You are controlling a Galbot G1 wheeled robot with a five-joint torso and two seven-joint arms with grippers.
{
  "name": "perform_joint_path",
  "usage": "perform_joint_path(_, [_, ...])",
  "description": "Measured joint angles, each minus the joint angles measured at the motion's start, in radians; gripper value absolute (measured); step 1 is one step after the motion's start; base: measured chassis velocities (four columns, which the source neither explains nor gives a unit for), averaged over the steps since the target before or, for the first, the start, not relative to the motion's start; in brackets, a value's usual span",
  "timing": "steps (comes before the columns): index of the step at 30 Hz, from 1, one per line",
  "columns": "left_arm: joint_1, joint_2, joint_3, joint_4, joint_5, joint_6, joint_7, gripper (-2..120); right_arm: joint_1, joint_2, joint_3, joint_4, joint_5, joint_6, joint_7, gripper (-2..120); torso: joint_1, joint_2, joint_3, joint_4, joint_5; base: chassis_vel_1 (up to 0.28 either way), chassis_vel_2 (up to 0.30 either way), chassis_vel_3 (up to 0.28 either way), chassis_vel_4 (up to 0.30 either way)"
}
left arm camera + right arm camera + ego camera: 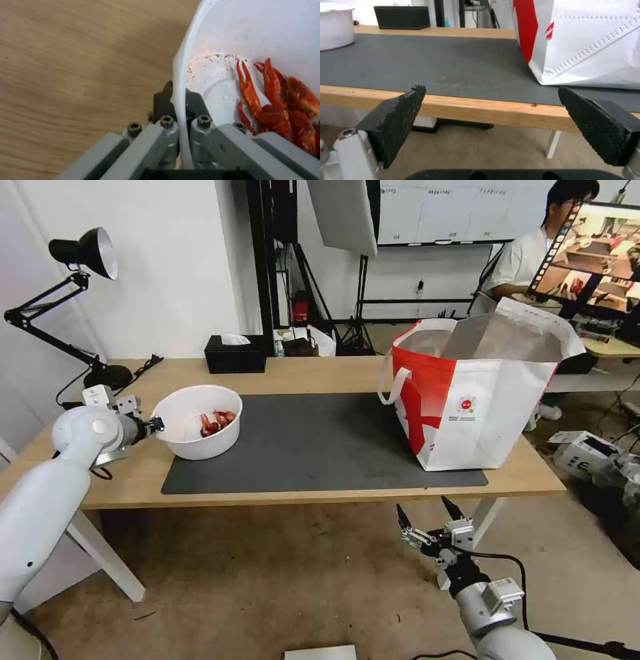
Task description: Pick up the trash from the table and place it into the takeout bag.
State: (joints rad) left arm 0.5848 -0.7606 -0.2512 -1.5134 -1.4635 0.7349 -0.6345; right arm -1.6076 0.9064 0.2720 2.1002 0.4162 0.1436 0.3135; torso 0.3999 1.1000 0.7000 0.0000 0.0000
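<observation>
Round white bowl (197, 421) on the left end of the grey mat (320, 447), red shells (217, 422) piled at the bottom, red specks on the inside wall. Left hand (157, 425) pinching the bowl's left rim, one finger inside and one outside. Red-and-white bag (477, 393) upright on the right end of the tabletop (280, 372), mouth open, silver lining showing. Right hand (427, 513) low, just in front of the near edge below the bag, fingers spread wide, holding nothing. Black tissue box (235, 353) at the far edge.
</observation>
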Motion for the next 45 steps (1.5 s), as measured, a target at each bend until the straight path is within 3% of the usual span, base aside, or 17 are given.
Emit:
perform_joint_path(6, [0.014,-0.006,-0.035,-0.029,0.006,0.0,0.037,0,0.0,0.0,0.0,0.0,0.0,0.0,0.0,100,0.0,0.0,0.0,0.0001,-0.0001,0.0,0.0,0.0,0.0])
perform_joint_path(8, [0.041,-0.007,-0.048,-0.06,0.103,-0.024,0.137,0,0.0,0.0,0.0,0.0,0.0,0.0,0.0,100,0.0,0.0,0.0,-0.0001,0.0001,0.0,0.0,0.0,0.0])
perform_joint_path(10, [0.052,-0.007,-0.051,-0.072,0.143,-0.041,0.165,0,0.0,0.0,0.0,0.0,0.0,0.0,0.0,100,0.0,0.0,0.0,-0.0001,-0.0002,0.0,0.0,0.0,0.0])
perform_joint_path(14, [0.077,-0.011,-0.061,-0.108,0.228,-0.11,0.212,0,0.0,0.0,0.0,0.0,0.0,0.0,0.0,100,0.0,0.0,0.0,0.0001,0.0001,0.0,0.0,0.0,0.0])
perform_joint_path(16, [0.093,-0.02,-0.062,-0.122,0.299,-0.205,0.237,0,0.0,0.0,0.0,0.0,0.0,0.0,0.0,100,0.0,0.0,0.0,0.0,0.0001,0.0,0.0,0.0,0.0])
perform_joint_path(21, [0.129,-0.043,-0.066,-0.153,0.389,-0.336,0.239,0,0.0,0.0,0.0,0.0,0.0,0.0,0.0,100,0.0,0.0,0.0,0.0,0.0,0.0,0.0,0.0,0.0])
perform_joint_path(23, [0.139,-0.047,-0.067,-0.165,0.405,-0.352,0.239,0,0.0,0.0,0.0,0.0,0.0,0.0,0.0,100,0.0,0.0,0.0,0.0001,-0.0001,0.0,0.0,0.0,0.0])
perform_joint_path(34, [0.104,-0.054,-0.041,-0.202,0.387,-0.349,0.234,0,0.0,0.0,0.0,0.0,0.0,0.0,0.0,100,0.0,0.0,0.0,0.0002,0.0,0.0,0.0,0.0,0.0])
perform_joint_path(45, [-0.153,-0.147,0.159,-0.186,0.308,-0.3,0.192,0,0.0,0.0,0.0,0.0,0.0,0.0,0.0,100,0.0,0.0,0.0,-0.0001,0.0003,0.0,0.0,0.0,0.0])
